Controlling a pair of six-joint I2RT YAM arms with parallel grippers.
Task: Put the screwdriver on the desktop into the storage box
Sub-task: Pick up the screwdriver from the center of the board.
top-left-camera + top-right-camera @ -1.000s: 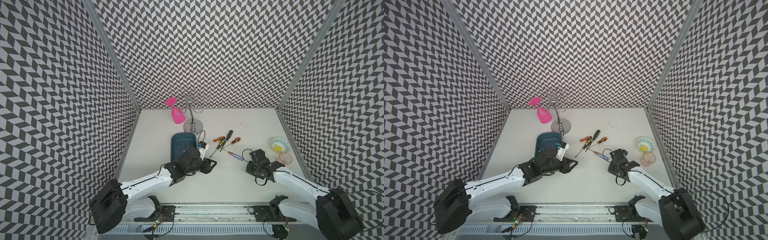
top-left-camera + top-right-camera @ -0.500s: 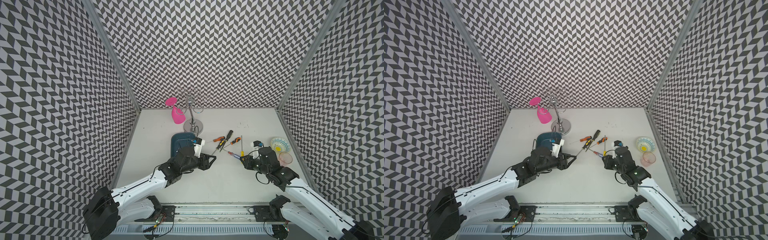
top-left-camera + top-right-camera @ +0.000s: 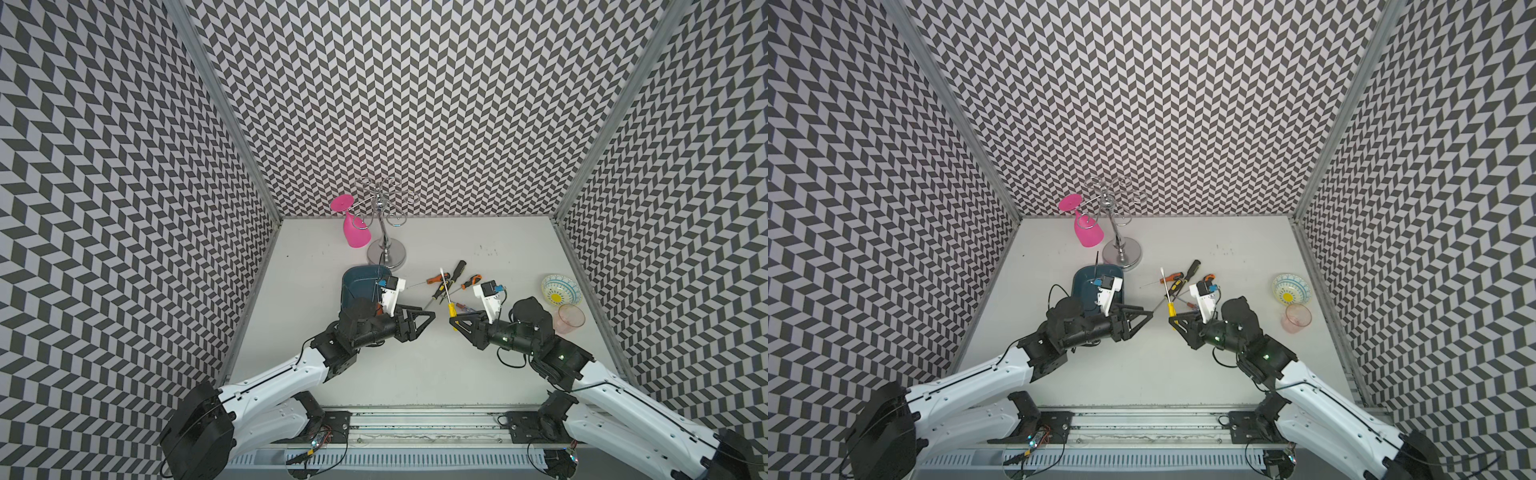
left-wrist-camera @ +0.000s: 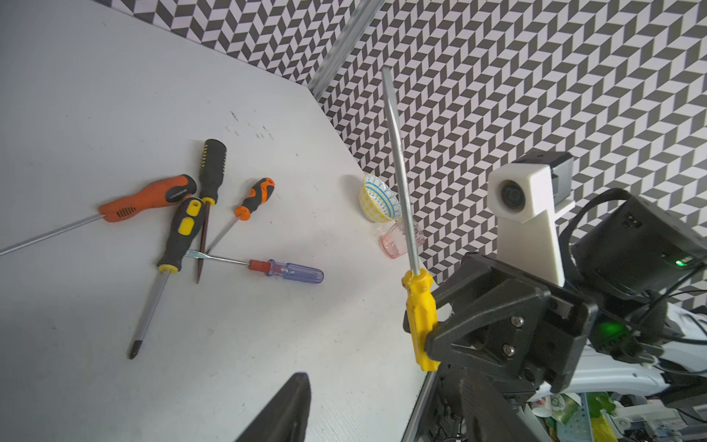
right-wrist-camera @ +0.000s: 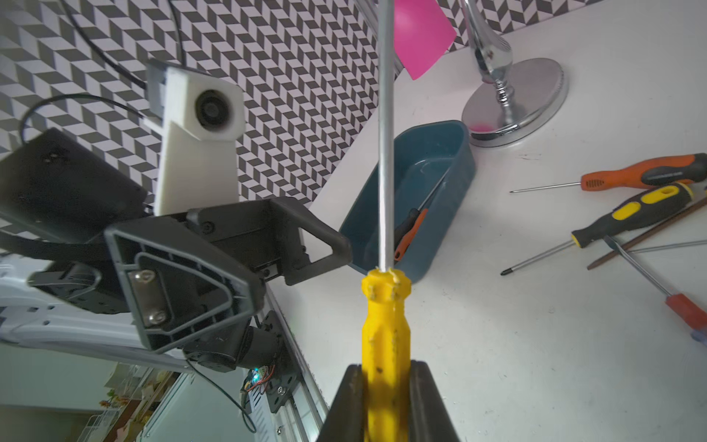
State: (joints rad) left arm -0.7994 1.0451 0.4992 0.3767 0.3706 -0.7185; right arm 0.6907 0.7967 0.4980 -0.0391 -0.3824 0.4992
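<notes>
Yellow screwdriver [image 5: 385,336] clamped by its handle in right gripper [image 5: 386,369]

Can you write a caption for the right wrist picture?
Right hand grips the yellow screwdriver; the storage box holds an orange screwdriver.

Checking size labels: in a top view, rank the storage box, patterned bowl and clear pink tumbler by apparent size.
1. storage box, largest even though partly hidden.
2. patterned bowl.
3. clear pink tumbler, only slightly smaller than the bowl; a close call.
</notes>
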